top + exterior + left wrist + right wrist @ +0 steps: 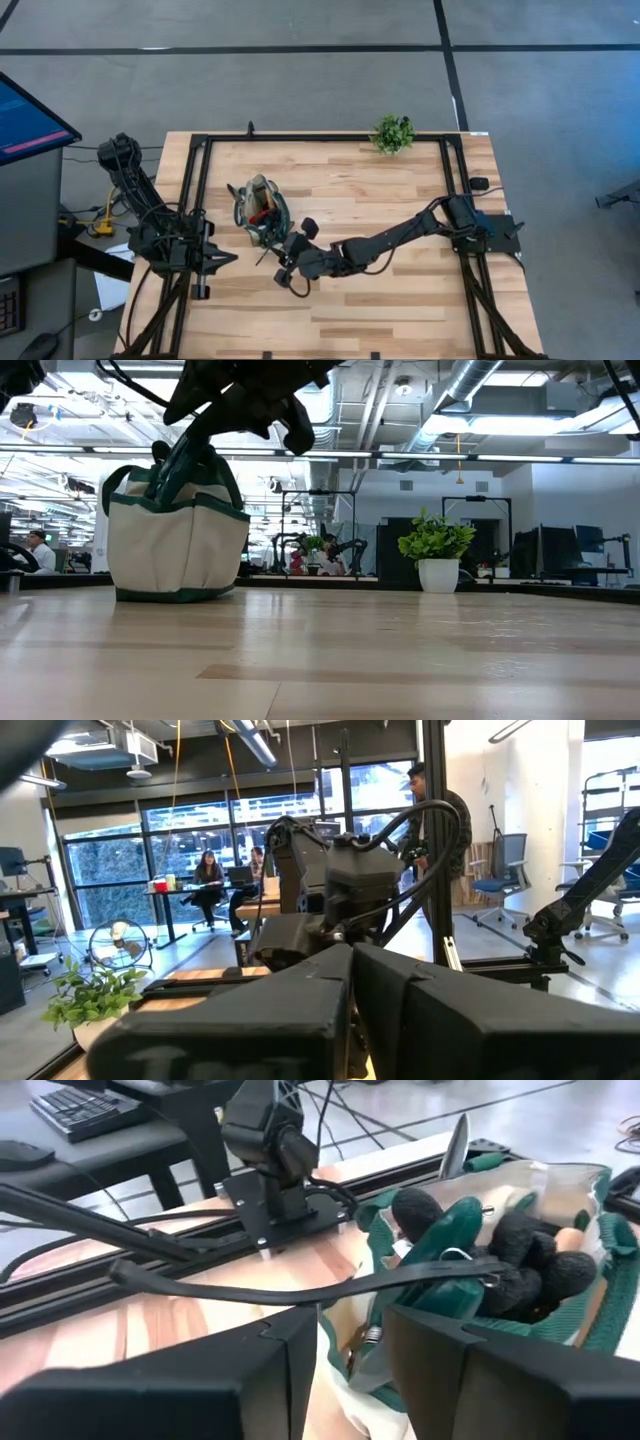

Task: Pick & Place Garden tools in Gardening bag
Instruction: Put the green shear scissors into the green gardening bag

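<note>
High view first: I see the gardening bag (259, 208) standing on the left half of the wooden bench (400, 300), with tool handles poking out of its open top. My right arm reaches in from the right edge across the bench, and its right pincer (287, 262) sits just beside the bag's near side, fingers spread with nothing between them. My left arm is parked at the left rail, its left pincer (222, 259) pointing inward, fingers pressed together and holding nothing. A small green plant (393, 133) sits at the far edge, well apart from the bag.

Low view: I see the bag (176, 538) upright on the bench, tan canvas with dark green trim and loop handles. The green-handled pruning shears (185, 458) stick up out of its top at a tilt. A dark arm hangs above the bag at the top of the picture. The potted plant (437, 548) stands farther back to the right.

Left wrist view: I see the left pincer's own dark fingers closed against each other, the plant (92, 995) off to one side, and people in the room beyond.

Right wrist view: I see the right pincer's fingers (270, 1370) apart, framing the bag's open mouth (520, 1260). Inside it lie dark and green handles of the garden tools (455, 1235), and a silver trowel blade (457, 1146) rises at its far rim.
</note>
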